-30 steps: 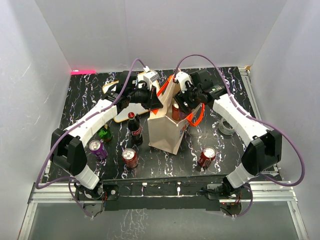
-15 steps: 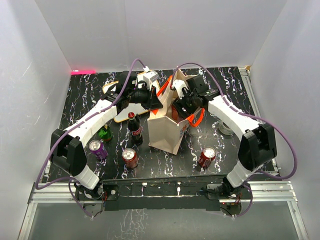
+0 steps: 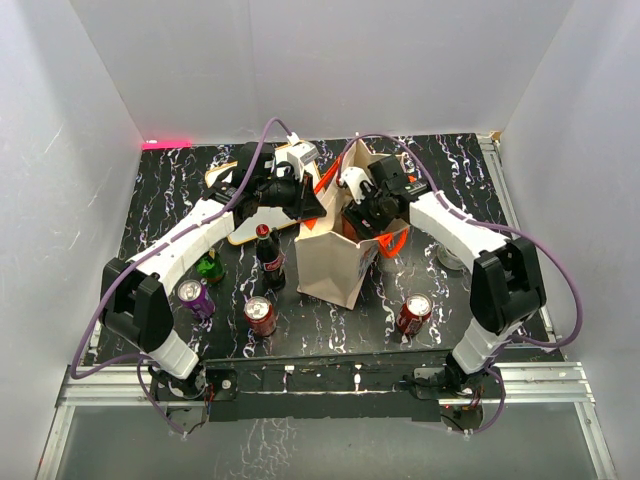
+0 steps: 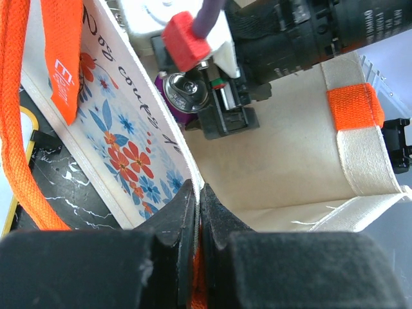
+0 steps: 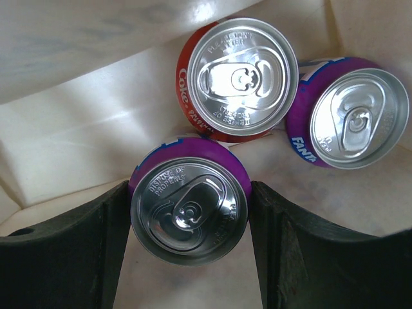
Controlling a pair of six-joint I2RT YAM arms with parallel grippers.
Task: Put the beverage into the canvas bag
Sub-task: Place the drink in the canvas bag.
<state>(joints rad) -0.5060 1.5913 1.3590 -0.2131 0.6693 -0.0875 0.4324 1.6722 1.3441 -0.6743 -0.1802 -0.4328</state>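
Canvas bag (image 3: 335,268) hides purple can (image 5: 188,209) in right gripper (image 5: 188,222).

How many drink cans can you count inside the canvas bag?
3. A purple can sits in the right end effector, a red Coke can is next to it, and a purple Fanta can is beside that. Others may be hidden.

Both arms stretch forward and inward; left claw (image 4: 198,193) pinches tight, right claw (image 5: 188,212) points down, fingers parted.

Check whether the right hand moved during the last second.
Yes. The right hand, holding a purple can, shifted down, deeper into the bag, which stayed put.
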